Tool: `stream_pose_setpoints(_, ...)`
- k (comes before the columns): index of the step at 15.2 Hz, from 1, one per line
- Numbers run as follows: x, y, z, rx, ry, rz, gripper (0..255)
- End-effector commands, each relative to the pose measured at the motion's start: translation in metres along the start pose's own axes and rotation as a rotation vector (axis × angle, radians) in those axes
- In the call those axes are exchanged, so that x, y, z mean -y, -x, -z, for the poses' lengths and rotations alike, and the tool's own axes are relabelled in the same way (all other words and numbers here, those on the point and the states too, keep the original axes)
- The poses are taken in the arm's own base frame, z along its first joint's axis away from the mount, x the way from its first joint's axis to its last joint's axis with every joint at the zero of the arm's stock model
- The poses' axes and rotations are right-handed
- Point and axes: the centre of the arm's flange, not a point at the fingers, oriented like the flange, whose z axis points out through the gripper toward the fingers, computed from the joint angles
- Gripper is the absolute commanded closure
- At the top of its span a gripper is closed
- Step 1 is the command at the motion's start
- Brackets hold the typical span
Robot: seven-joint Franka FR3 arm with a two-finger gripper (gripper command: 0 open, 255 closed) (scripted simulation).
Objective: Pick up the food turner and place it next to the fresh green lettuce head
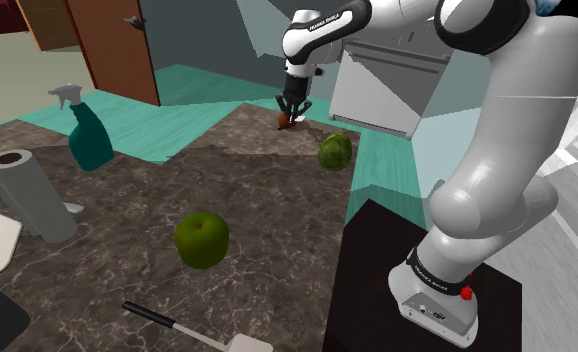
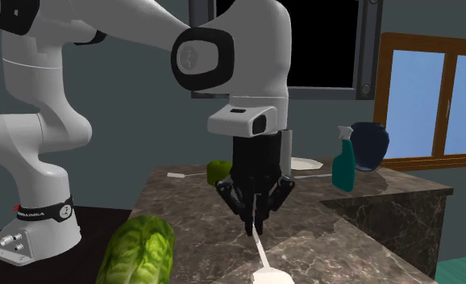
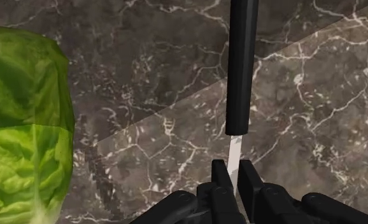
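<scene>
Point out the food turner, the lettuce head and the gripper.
food turner (image 3: 242, 63), wrist view, on its black handle.
lettuce head (image 3: 23, 121), wrist view, on its leafy side.
gripper (image 3: 233, 170), wrist view, midway between fingertips.

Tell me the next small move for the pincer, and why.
Probably ease straight down to the marbled counter. The pincer is shut on the white shaft of the food turner, and the lettuce head already lies close beside it, so only setting down and letting go seem left.
</scene>
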Motion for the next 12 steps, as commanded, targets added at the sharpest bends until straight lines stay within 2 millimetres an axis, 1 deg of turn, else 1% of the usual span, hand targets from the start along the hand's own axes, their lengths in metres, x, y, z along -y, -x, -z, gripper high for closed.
stream_pose_setpoints(1,0.000,0.000,-0.011,0.000,0.000,0.000,255)
stream_pose_setpoints(12,0.000,-0.004,-0.069,0.000,0.000,0.000,255)
